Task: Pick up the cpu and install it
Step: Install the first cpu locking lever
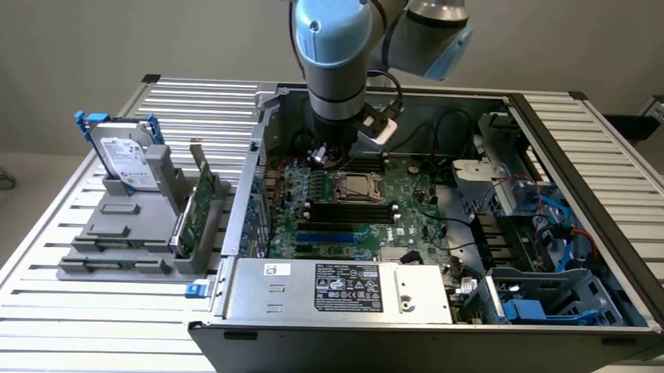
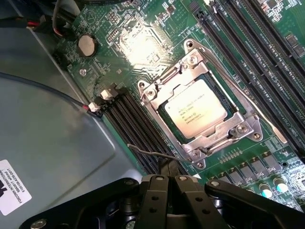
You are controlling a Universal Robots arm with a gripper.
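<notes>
Small square cpu (image 2: 198, 110), matte silver top marked with faint printed text, seated flat inside the metal-framed socket (image 2: 153, 91), on the green motherboard (image 2: 102, 28).

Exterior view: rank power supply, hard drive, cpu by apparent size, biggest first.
1. power supply: largest, though it sits nearest the camera, which inflates it.
2. hard drive: partly hidden by its grey holder.
3. cpu: clearly smallest.
</notes>
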